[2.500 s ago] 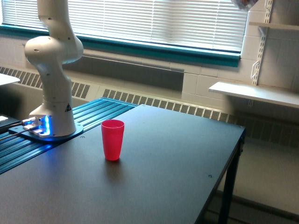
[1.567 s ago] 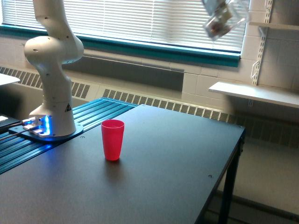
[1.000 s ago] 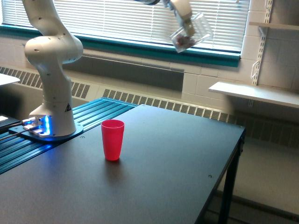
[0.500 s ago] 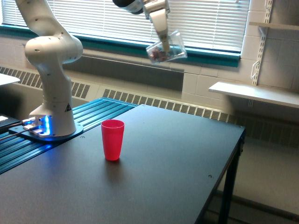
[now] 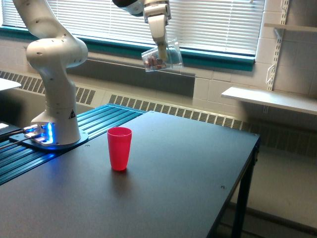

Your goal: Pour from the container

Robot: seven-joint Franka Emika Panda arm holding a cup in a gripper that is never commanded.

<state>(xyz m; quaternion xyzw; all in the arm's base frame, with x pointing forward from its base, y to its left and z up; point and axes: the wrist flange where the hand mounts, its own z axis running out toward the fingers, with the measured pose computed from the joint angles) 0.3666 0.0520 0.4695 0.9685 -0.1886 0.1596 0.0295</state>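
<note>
A white robot arm is reaching in from the top of the exterior view, and its gripper (image 5: pixel 161 54) is clamping the container (image 5: pixel 162 57), a small clear plastic cup, from above. The container is hanging high in the air in front of the window blinds, tilted well off upright, its long axis lying closer to level than to vertical, with small reddish-brown pieces (image 5: pixel 154 63) gathered at the lower end, toward the exterior view's left; which end is the mouth is hard to tell. The red cup (image 5: pixel 119 148) is standing upright and open-mouthed on the black table (image 5: pixel 198 173), well below the container and somewhat toward the exterior view's left of it. So the coming move is probably turning on this offset: the container likely needs carrying down and toward the exterior view's left until it is sitting above the red cup's mouth before pouring. The robot's white base (image 5: pixel 54 99) is carrying a small triangular warning sticker (image 5: pixel 71 115), too small to read. No other writing is visible.
</note>
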